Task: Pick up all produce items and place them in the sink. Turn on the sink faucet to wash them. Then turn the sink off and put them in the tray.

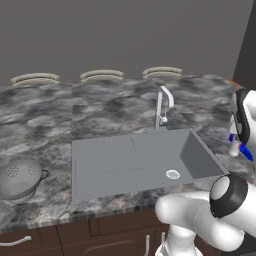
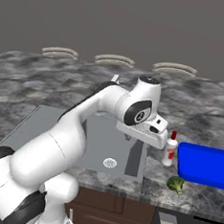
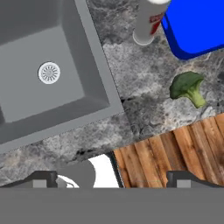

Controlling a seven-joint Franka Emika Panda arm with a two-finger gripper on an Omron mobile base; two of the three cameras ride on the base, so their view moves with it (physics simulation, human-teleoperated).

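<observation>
A small broccoli floret (image 3: 188,87) lies on the dark marble counter near its front edge, also seen as the floret (image 2: 176,184) right of the sink. The grey sink (image 1: 100,160) has a white drain (image 3: 49,72) and nothing in its basin. Its silver faucet (image 1: 162,107) stands behind the basin. The blue tray (image 2: 205,165) sits just behind the floret, its corner (image 3: 197,26) in the hand view. My gripper (image 3: 113,180) hangs open and holds nothing, above the counter's front edge by the sink's right front corner, left of the floret.
A white bottle with a red cap (image 2: 170,149) stands between the sink and the tray. A grey colander (image 1: 20,180) rests on the counter at the far left. The wooden floor (image 3: 175,153) shows beyond the counter's edge.
</observation>
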